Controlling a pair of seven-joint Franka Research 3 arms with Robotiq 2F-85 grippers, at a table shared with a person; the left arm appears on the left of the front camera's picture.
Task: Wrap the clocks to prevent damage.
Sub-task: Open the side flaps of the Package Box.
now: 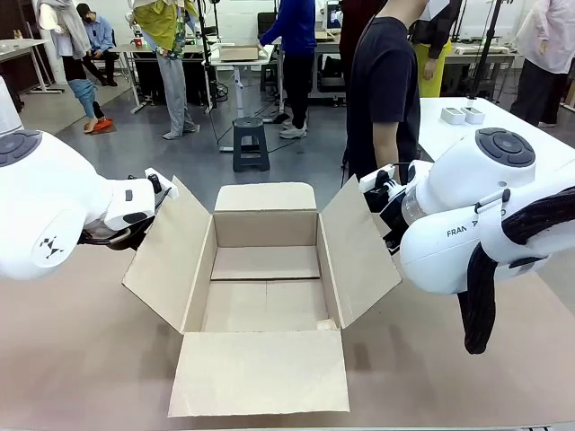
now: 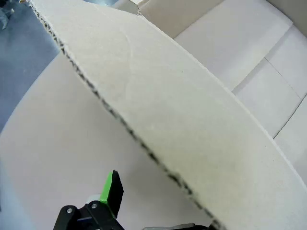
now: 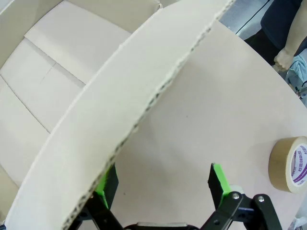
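In the front view a cardboard box (image 1: 260, 373) sits open on the table (image 1: 72, 359) with all four flaps spread out, and its inside shows only bare cardboard. The left gripper (image 1: 153, 189) is just outside the box's left flap, near that flap's top edge, and the right gripper (image 1: 382, 193) is close against the outer face of the right flap. A person (image 1: 382, 90) in a dark shirt stands beyond the right gripper at the far side of the table. In the left wrist view the flap (image 2: 192, 120) crosses the picture slantwise just ahead of the left gripper (image 2: 160, 194), with its corrugated edge turned toward the camera. One green-padded finger (image 2: 112, 187) stands over bare table on the near side of that edge, and the other finger is hidden by the flap. The jaws are wide apart and clamp nothing. In the right wrist view the right gripper (image 3: 163, 179) has its jaws spread wide with only table surface between them. The edge of the box flap (image 3: 144, 105) runs just beside one finger (image 3: 108, 182) and partly covers it. A roll of brown tape (image 3: 289, 164) lies flat on the table off to the side of the other finger, well apart from the box. The person's hand (image 3: 284, 57) shows farther off, beyond the table's edge.
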